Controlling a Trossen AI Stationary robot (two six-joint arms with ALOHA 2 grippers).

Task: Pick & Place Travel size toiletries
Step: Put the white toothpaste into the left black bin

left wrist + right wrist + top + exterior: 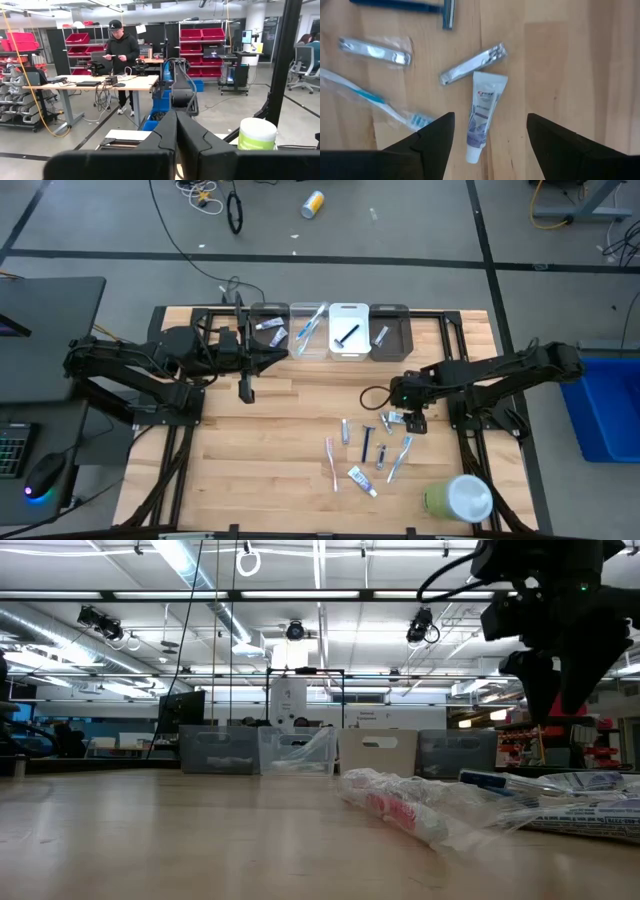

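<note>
1. Table [260, 450] of pale wood planks carries everything, with both dark arms reaching over it.
2. Four bins [350, 330] stand in a row at the far edge, each with an item or two inside.
3. Green-and-white container [458, 498] lies at the near right corner.
4. Left gripper [245, 390] hangs over bare wood near the bins, its fingers [172, 140] pressed together on nothing.
5. Right gripper [490, 132] hovers over the loose pile, fingers spread wide and empty, straddling a toothpaste tube [482, 117] without touching it.
6. Travel toiletries [365, 450] lie scattered right of centre: a toothbrush [380, 102], a dark razor [420, 6] and two silvery wrapped pieces [472, 62] just beside the tube.
</note>
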